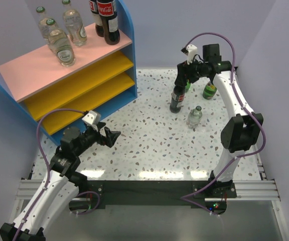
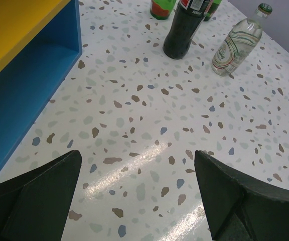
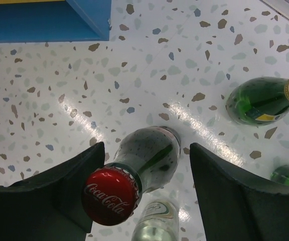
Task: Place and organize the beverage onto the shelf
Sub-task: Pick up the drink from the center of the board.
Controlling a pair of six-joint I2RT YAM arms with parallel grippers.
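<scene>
Five bottles stood on pink top board of shelf (image 1: pixel 24 65): three clear bottles (image 1: pixel 60 45) at left, two cola bottles (image 1: pixel 108 20) at right end. Left fingers (image 2: pixel 44 191) held wide over counter (image 2: pixel 149 125), nothing gripped, near shelf's blue foot. Further right, upright cola bottle (image 3: pixel 149 155) straddled at red cap by right fingers (image 3: pixel 235 196), spread wide, not clamped. Clear bottle (image 1: pixel 194 116) stood just beside it. Green glass bottle (image 1: pixel 210 89) seen behind.

Open tabletop (image 1: pixel 149 145) centre, bottles (image 1: pixel 177 99) crowding far right, shelf (image 1: pixel 34 70) blocking left
</scene>
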